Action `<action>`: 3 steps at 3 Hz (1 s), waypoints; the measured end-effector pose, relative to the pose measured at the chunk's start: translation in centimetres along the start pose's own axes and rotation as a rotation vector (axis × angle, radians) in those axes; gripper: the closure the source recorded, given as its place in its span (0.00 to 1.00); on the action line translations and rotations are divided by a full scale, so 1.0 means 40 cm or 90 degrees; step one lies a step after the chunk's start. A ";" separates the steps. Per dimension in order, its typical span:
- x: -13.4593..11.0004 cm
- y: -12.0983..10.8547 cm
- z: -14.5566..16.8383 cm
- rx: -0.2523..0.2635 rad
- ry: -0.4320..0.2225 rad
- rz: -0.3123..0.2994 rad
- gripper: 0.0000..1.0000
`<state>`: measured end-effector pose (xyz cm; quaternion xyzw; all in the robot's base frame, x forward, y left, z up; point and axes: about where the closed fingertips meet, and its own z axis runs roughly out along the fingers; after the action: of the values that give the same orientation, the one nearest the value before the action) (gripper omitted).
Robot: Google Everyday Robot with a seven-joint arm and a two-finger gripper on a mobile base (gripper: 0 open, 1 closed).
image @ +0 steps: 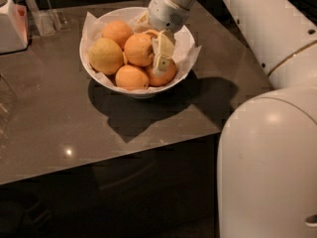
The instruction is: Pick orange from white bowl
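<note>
The white bowl [99, 72], lined with crinkled white paper, stands at the back middle of the dark table. It holds several fruits. The orange [137, 49], deep orange with a dark stem dimple on its right side, lies in the middle on top. A paler yellowish fruit [105, 55] lies to its left. My gripper [154, 39] reaches down into the bowl from the upper right. It is open. One finger [164, 56] is against the orange's right side and the other finger [143, 21] is behind the orange. It holds nothing.
Smaller oranges lie at the back [117, 32], front [131, 77] and right front [167, 75] of the bowl. A white container [11, 26] and a clear stand [47, 20] are at the back left. My white arm and body [267, 162] fill the right side. The table's front edge [109, 162] runs across below.
</note>
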<state>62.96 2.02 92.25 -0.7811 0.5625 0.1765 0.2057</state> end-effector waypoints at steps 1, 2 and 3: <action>-0.005 -0.019 0.006 0.016 -0.005 0.000 0.19; -0.005 -0.019 0.006 0.016 -0.005 0.000 0.42; -0.005 -0.019 0.006 0.016 -0.005 0.000 0.65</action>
<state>63.61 2.53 92.25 -0.7778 0.5638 0.1726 0.2177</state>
